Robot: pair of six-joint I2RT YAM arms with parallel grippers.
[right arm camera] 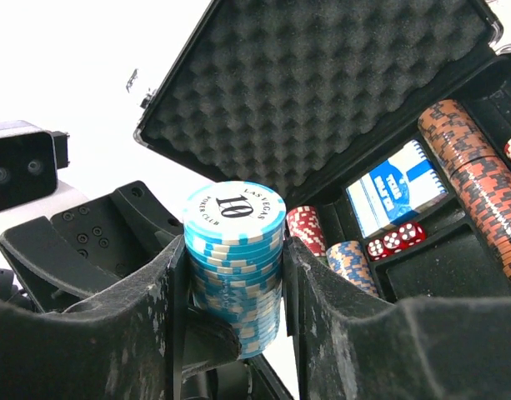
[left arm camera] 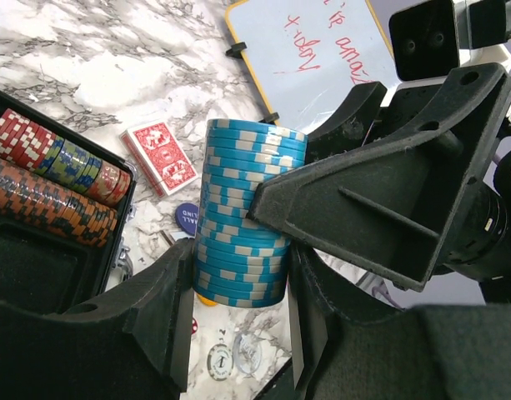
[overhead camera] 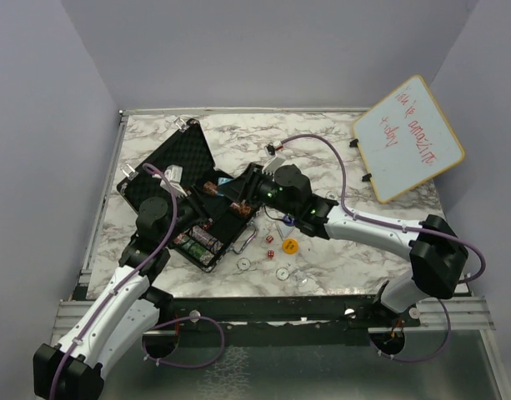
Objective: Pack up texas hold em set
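1. Handover of the blue chip stack (left arm camera: pixel 245 217) is, I judge, the step in hand. The left pincer (left arm camera: pixel 238 279) and right pincer (right arm camera: pixel 236 275) both look clamped on it, mid-frame in each wrist view.
2. Next, I reckon one pincer must let go so the other can lower the stack into a free groove of the case (overhead camera: pixel 176 162).
3. That case lies open at centre-left of the counter (overhead camera: pixel 322 142), foam lid up, chip rows (right arm camera: pixel 476 179) seated inside.

The top chip of the blue stack (right arm camera: pixel 236 208) reads "10", "LAS VEGAS" and "POKER CLUB". A blue button (left arm camera: pixel 187 217) shows the letters "ALL"; the rest is hidden. The whiteboard (overhead camera: pixel 409 137) bears red handwriting that cannot be read.
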